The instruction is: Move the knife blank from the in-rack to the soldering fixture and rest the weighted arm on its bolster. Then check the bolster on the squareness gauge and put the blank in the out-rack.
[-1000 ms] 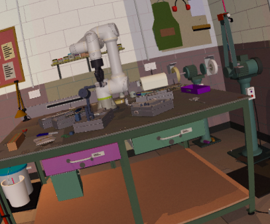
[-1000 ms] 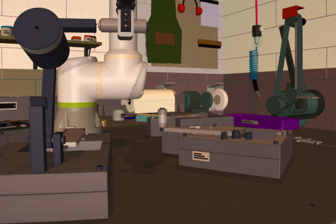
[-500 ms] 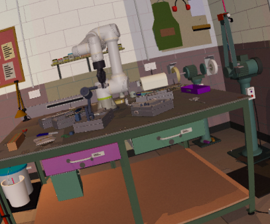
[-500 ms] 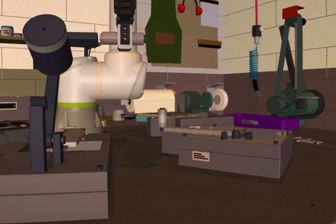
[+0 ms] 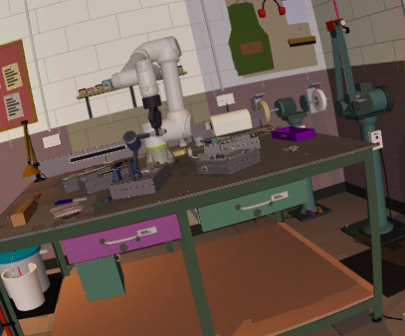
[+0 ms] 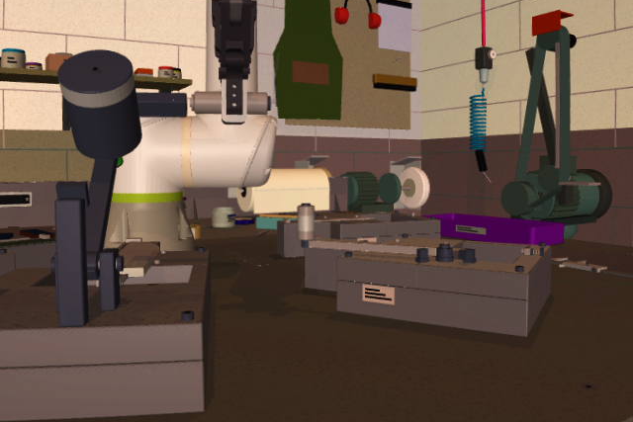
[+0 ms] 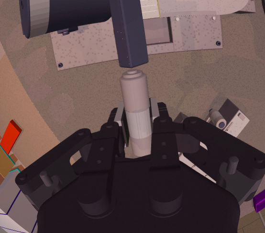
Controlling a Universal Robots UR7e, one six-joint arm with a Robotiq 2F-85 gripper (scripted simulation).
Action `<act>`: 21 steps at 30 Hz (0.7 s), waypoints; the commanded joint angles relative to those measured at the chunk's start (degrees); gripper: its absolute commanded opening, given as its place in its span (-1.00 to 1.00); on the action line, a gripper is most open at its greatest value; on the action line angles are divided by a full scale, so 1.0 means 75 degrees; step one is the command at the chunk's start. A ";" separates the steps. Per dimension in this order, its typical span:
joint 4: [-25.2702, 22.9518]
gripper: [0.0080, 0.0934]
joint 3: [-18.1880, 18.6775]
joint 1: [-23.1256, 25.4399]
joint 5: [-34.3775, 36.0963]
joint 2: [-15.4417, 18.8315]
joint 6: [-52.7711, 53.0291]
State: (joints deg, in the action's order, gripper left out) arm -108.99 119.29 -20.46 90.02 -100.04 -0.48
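The knife blank [image 7: 197, 1] lies flat in the soldering fixture [image 7: 138, 32], its cream bolster [image 7: 148, 3] and handle end partly hidden under the weighted arm [image 7: 128, 17]. The arm is dark, with a heavy drum-shaped weight [image 6: 99, 101] at one end, and stands raised on its pivot post [image 6: 71, 254] above the fixture. A pale cylindrical handle [image 7: 136, 106] sticks out from the arm's free end. The squareness gauge [image 6: 434, 274] sits to the right on the bench. My gripper [image 7: 137, 121] hangs above the fixture, closed around the arm's handle [image 6: 231, 102].
Behind the fixture stand my white base [image 6: 168, 167] and the brick wall with a shelf of jars [image 6: 92, 72]. A purple tray [image 6: 498, 227], a bench grinder [image 6: 381, 187] and a belt grinder [image 6: 555, 152] lie to the right. Racks [image 5: 85, 181] sit at the bench's left.
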 commanded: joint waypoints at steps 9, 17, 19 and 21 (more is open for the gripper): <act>-0.0300 -1.00 0.0475 -0.0004 -0.0002 -0.0223 -0.0003; -0.0580 -1.00 0.0884 -0.0006 -0.0002 -0.0352 -0.0005; -0.0654 -1.00 0.0979 -0.0007 -0.0002 -0.0374 -0.0006; -0.0729 -1.00 0.1073 -0.0007 -0.0002 -0.0391 -0.0006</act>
State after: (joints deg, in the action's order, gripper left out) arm -114.40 127.53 -20.52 90.00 -102.87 -0.53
